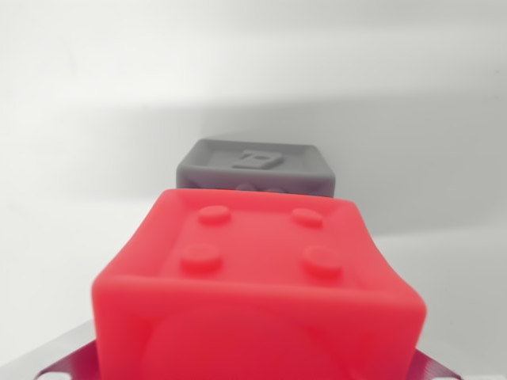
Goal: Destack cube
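A red cube (257, 285) with four round studs on its upper face fills the lower half of the wrist view, very close to the camera. It sits between the fingers of my gripper (249, 366), whose metal fingertips (67, 358) show at the bottom left and bottom right corners, pressed against the cube's sides. Behind it, farther from the camera, a grey cube (255, 165) with a raised emblem on top rests on the white surface. The two cubes look apart, though the red one hides the grey cube's lower front.
A plain white tabletop (87, 158) stretches around both cubes, with a soft shadow band across the back.
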